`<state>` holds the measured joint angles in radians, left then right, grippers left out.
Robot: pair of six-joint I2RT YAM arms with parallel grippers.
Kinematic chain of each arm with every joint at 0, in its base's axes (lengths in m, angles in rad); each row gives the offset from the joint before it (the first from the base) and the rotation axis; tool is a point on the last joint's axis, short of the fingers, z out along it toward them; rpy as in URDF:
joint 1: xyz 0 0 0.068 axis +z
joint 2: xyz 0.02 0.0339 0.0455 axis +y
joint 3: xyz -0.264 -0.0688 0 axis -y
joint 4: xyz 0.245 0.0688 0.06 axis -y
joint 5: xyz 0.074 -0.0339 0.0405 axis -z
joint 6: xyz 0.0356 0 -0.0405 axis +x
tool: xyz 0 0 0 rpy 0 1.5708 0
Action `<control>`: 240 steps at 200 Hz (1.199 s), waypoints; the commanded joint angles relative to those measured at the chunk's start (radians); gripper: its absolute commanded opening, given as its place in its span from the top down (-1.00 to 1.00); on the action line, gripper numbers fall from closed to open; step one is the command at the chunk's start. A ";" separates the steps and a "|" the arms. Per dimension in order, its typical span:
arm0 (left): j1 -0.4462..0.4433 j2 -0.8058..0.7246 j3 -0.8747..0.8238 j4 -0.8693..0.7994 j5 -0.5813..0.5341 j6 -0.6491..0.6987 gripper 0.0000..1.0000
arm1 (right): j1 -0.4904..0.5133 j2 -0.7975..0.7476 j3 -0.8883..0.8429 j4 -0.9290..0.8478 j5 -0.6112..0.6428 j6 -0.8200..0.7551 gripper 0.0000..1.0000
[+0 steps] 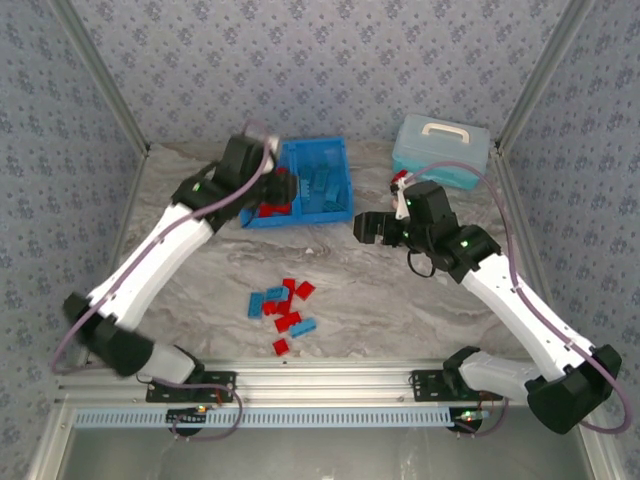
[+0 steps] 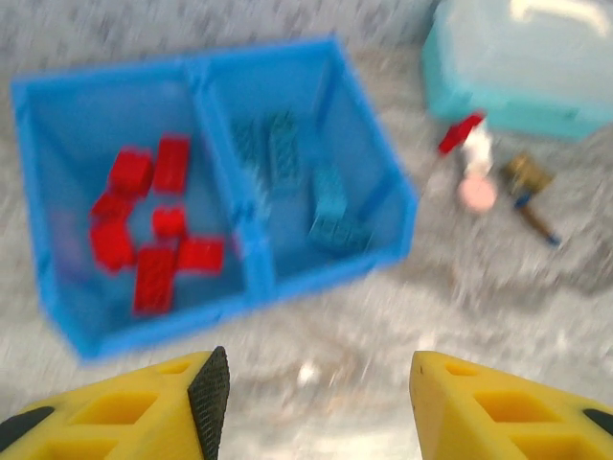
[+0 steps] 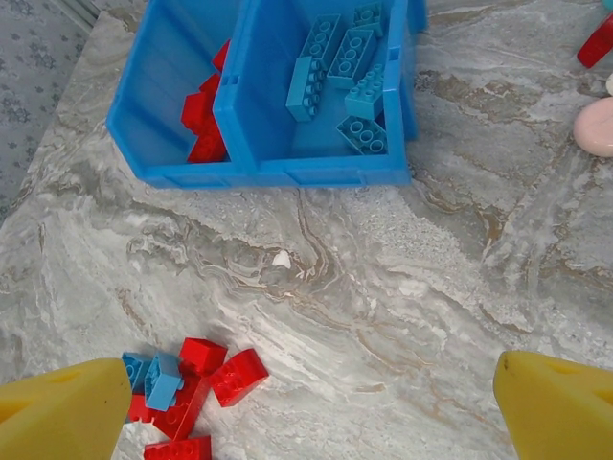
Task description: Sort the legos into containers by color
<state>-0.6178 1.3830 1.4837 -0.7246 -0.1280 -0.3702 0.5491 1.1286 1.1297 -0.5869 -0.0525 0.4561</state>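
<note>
Bare marble tabletop (image 1: 340, 265) lies open between the blue tray (image 1: 345, 175) at the back and the loose pile of legos (image 1: 283, 305) near the front. The left hand (image 1: 283, 188) and its arm hang over the tray's left compartment, crowding that side. The right hand (image 1: 362, 228) sits in the gap between the tray and the pale blue case (image 1: 440, 150), where small red and pink items (image 1: 398, 182) clutter the surface just beside the case.
</note>
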 commanded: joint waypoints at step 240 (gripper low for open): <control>-0.024 -0.067 -0.863 0.158 0.065 -0.335 -0.08 | -0.018 0.098 0.018 0.036 -0.084 -0.015 -1.00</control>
<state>-0.6361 1.3426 0.6590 -0.5606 -0.0776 -0.6689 0.5362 1.2438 1.1358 -0.5453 -0.1284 0.4450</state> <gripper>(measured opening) 0.541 0.999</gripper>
